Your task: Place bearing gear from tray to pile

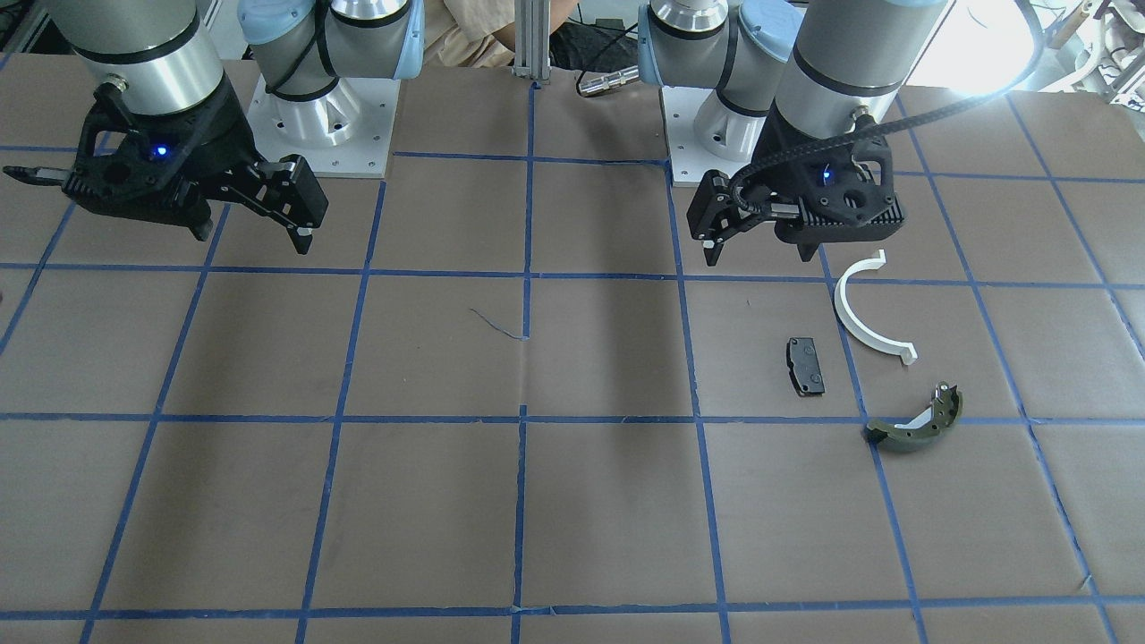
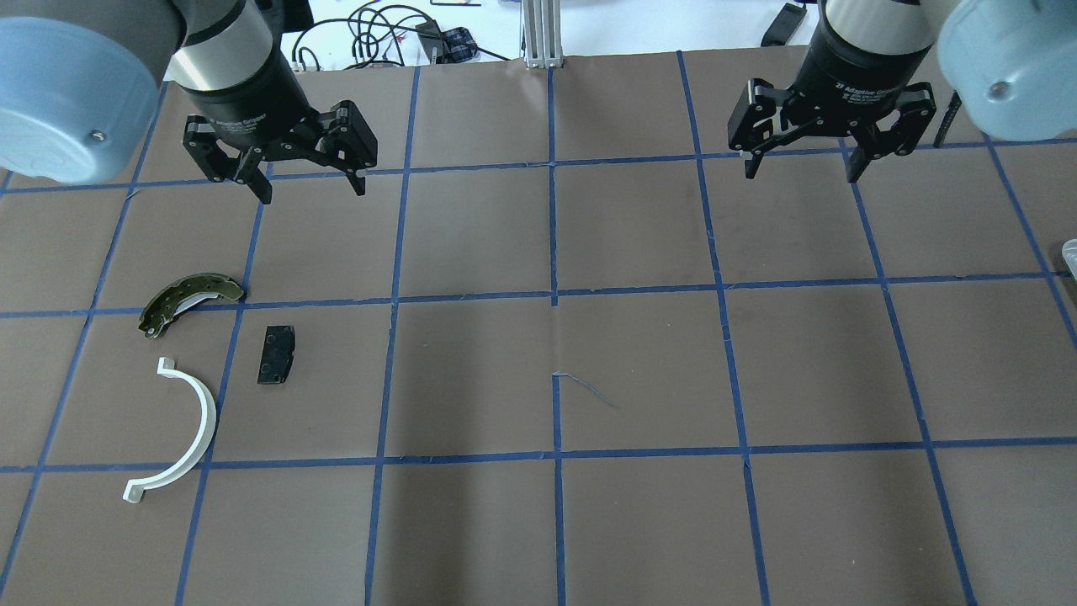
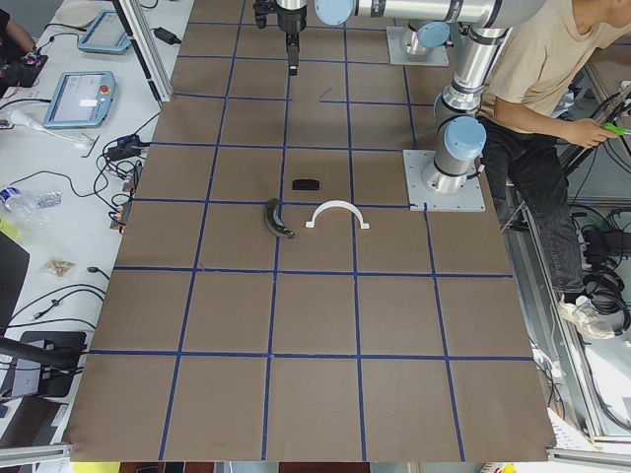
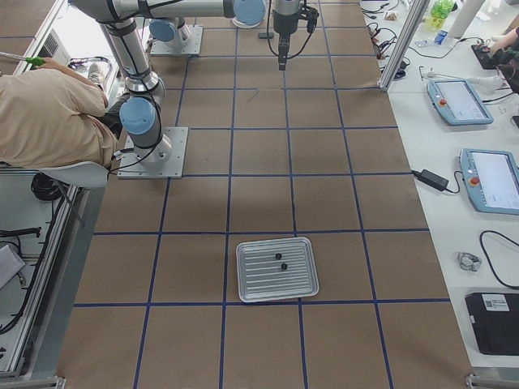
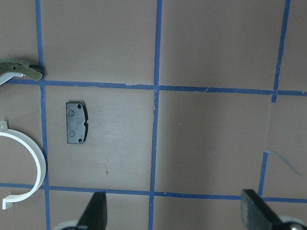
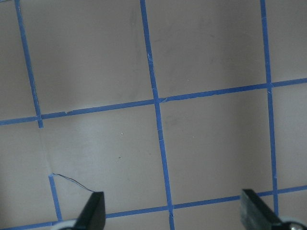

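Note:
The tray (image 4: 258, 285) is a silver ridged metal pan near the table's right end, holding two small black parts that look like the bearing gear (image 4: 272, 256). The pile lies on the robot's left: a black rectangular pad (image 2: 276, 354), a white half-ring strip (image 2: 188, 435) and an olive-green curved shoe (image 2: 189, 300). My left gripper (image 2: 312, 194) hangs open above the table beyond the pile, holding nothing. My right gripper (image 2: 801, 174) hangs open and empty too, far from the tray. The left wrist view shows the pad (image 5: 76, 122) ahead of the open fingers (image 5: 94, 214).
Brown paper with a blue tape grid (image 2: 554, 296) covers the table. A person in a beige shirt (image 3: 537, 59) sits beside the robot bases. Pendants and cables lie on the side benches (image 4: 474, 121).

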